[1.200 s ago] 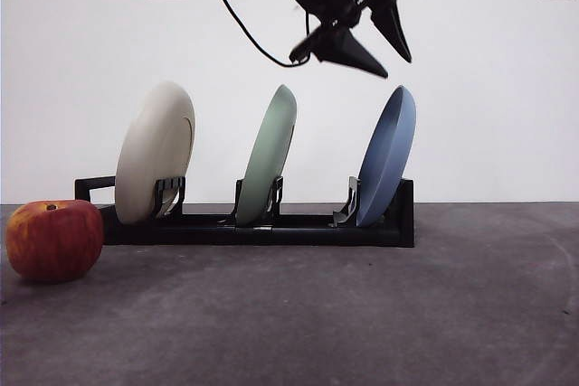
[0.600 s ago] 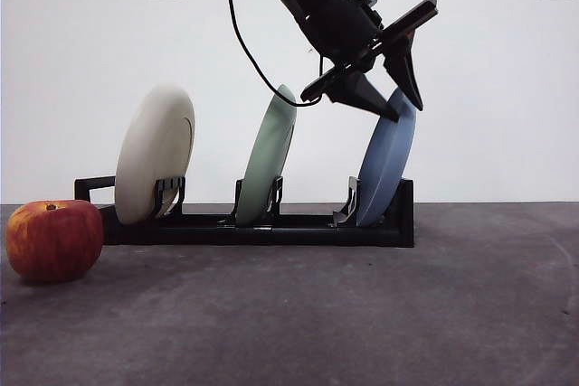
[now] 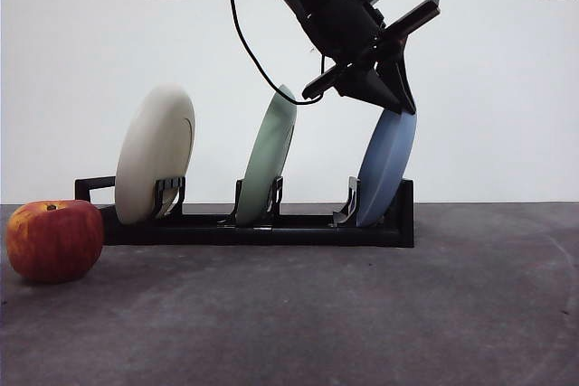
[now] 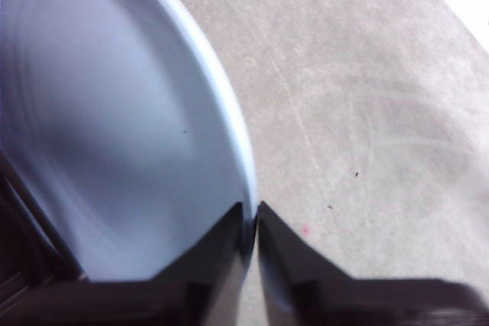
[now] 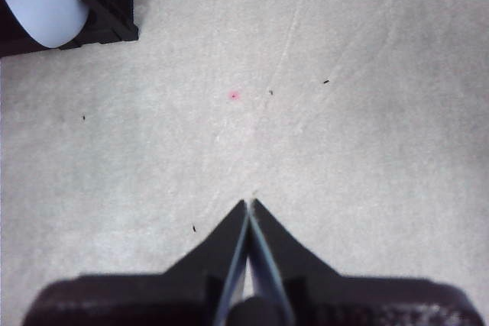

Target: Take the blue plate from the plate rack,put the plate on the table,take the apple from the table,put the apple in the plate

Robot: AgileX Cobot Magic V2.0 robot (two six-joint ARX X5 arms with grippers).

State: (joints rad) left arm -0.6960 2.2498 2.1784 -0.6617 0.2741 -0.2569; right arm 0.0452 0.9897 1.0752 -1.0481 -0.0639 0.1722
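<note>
The left gripper (image 3: 395, 106) pinches the top rim of the blue plate (image 3: 386, 169), which stands on edge in the plate rack (image 3: 271, 223); lifting goes straight up.

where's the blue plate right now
In the front view the blue plate stands in the end slot of the plate rack, farthest from the apple, with the left gripper shut on its top rim.
</note>
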